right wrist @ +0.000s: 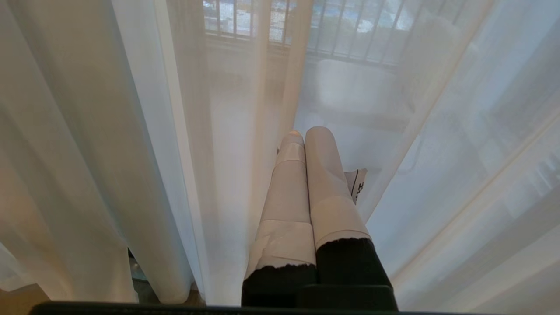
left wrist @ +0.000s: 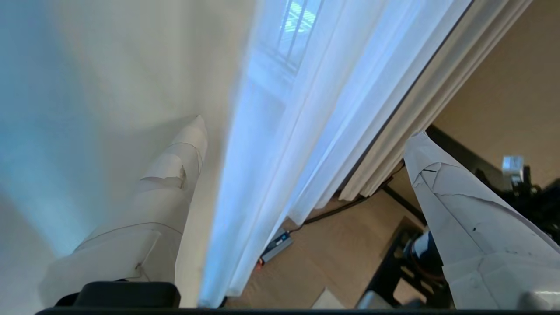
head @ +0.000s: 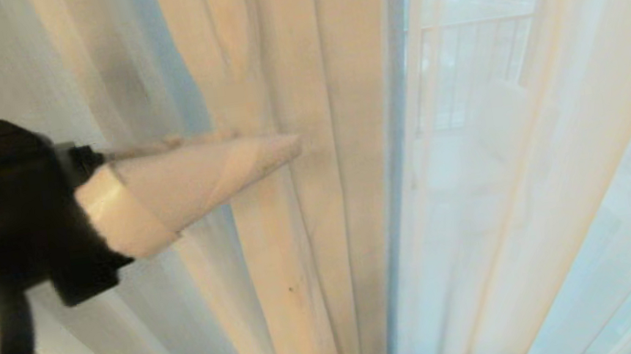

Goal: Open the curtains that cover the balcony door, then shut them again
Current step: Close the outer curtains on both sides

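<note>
Against the curtain (head: pixel 278 83), hanging bunched left of the sheer (head: pixel 537 170), the left gripper (left wrist: pixel 306 131) is spread wide, holding nothing. Its edge fold should be taken squarely between both fingers before any pull. The right gripper (right wrist: pixel 304 133) is kept pressed shut.

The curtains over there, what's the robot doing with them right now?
The robot's left tool is at the cream curtains, its fingers spread wide with one tip against the bunched fabric; nothing is gripped. The curtains are gathered into a narrow bundle, so only the thin white sheer covers the glass, with the balcony railing showing through. The right tool is shut and idle, low down in front of the sheer.
</note>
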Motion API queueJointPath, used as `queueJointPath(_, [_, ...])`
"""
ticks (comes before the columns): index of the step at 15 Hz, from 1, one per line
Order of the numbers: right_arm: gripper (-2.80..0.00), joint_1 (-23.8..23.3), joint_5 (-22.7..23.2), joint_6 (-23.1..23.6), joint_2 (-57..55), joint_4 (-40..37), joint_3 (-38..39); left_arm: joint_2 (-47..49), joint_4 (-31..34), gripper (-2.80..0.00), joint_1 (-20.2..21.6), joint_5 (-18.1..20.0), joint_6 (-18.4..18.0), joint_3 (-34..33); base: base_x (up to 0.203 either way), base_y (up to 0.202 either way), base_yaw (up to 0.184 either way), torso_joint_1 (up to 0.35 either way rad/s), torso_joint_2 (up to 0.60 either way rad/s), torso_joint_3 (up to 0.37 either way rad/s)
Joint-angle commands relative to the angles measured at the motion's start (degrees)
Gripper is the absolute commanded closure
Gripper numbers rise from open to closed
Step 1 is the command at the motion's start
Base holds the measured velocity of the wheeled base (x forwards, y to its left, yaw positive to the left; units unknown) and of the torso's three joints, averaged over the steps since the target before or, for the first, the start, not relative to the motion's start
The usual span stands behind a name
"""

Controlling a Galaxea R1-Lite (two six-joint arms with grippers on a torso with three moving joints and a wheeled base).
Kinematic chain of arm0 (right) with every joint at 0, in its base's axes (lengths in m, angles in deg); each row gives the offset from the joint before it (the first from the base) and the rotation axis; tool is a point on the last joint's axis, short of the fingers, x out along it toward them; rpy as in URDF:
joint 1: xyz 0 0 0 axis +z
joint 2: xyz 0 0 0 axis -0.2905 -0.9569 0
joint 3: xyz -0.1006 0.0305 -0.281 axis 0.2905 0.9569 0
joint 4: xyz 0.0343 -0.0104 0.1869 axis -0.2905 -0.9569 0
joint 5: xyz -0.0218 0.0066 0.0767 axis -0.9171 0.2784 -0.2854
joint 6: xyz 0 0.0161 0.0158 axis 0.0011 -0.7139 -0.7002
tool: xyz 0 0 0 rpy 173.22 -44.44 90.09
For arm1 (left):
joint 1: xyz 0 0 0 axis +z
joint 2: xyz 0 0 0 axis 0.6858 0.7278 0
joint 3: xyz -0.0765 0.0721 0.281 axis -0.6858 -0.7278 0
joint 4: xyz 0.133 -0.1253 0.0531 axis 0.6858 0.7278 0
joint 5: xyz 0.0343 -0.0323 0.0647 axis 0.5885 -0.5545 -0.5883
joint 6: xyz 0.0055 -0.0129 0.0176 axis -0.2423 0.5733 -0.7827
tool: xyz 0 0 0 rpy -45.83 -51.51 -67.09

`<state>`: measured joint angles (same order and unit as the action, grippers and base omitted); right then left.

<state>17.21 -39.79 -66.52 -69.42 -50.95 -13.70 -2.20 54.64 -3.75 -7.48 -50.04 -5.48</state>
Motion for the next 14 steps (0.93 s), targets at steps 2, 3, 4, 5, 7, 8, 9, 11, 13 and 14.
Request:
queueJointPath(2, [0.0, 0.0, 0.1, 0.1, -0.1, 0.0, 0.0, -7.3, 4.3, -2.8, 0.1, -1.6, 0.1, -1.9, 0.0, 0.0, 0.0, 0.0, 0.0, 0.0])
queueJointPath(3, [0.0, 0.0, 0.1, 0.1, -0.1, 0.0, 0.0, -8.8, 5.6, -2.8, 0.1, -1.7, 0.1, -2.1, 0.0, 0.0, 0.0, 0.0, 0.0, 0.0])
queueJointPath(4, [0.0, 0.0, 0.1, 0.1, -0.1, 0.0, 0.0, -10.3, 7.2, -2.8, 0.1, -1.8, 0.1, -2.4, 0.0, 0.0, 0.0, 0.0, 0.0, 0.0])
queueJointPath(5, [0.0, 0.0, 0.1, 0.1, -0.1, 0.0, 0.0, -11.3, 8.4, -2.8, 0.1, -1.9, 0.1, -2.7, 0.0, 0.0, 0.0, 0.0, 0.0, 0.0])
queueJointPath(7, [0.0, 0.0, 0.1, 0.1, -0.1, 0.0, 0.0, -15.0, 10.5, 0.0, 0.1, -2.2, 0.1, -3.8, 0.0, 0.0, 0.0, 0.0, 0.0, 0.0])
queueJointPath(8, [0.0, 0.0, 0.1, 0.1, -0.1, 0.0, 0.0, -16.4, 12.0, 0.0, 0.1, -2.3, 0.1, -4.3, 0.0, 0.0, 0.0, 0.0, 0.0, 0.0])
queueJointPath(9, [0.0, 0.0, 0.1, 0.1, -0.1, 0.0, 0.0, -18.2, 13.6, 0.0, 0.1, -2.3, 0.1, -4.5, 0.0, 0.0, 0.0, 0.0, 0.0, 0.0])
queueJointPath(11, [0.0, 0.0, 0.1, 0.1, -0.1, 0.0, 0.0, -21.1, 17.1, 0.0, 0.1, -2.9, 0.1, -4.5, 0.0, 0.0, 0.0, 0.0, 0.0, 0.0])
queueJointPath(13, [0.0, 0.0, 0.1, 0.1, -0.1, 0.0, 0.0, -23.8, 20.2, 0.0, 0.2, -3.3, 0.1, -4.5, 0.0, 0.0, 0.0, 0.0, 0.0, 0.0])
queueJointPath(14, [0.0, 0.0, 0.1, 0.1, -0.1, 0.0, 0.0, -25.0, 21.8, 0.0, 0.1, -3.4, 0.1, -4.5, 0.0, 0.0, 0.0, 0.0, 0.0, 0.0])
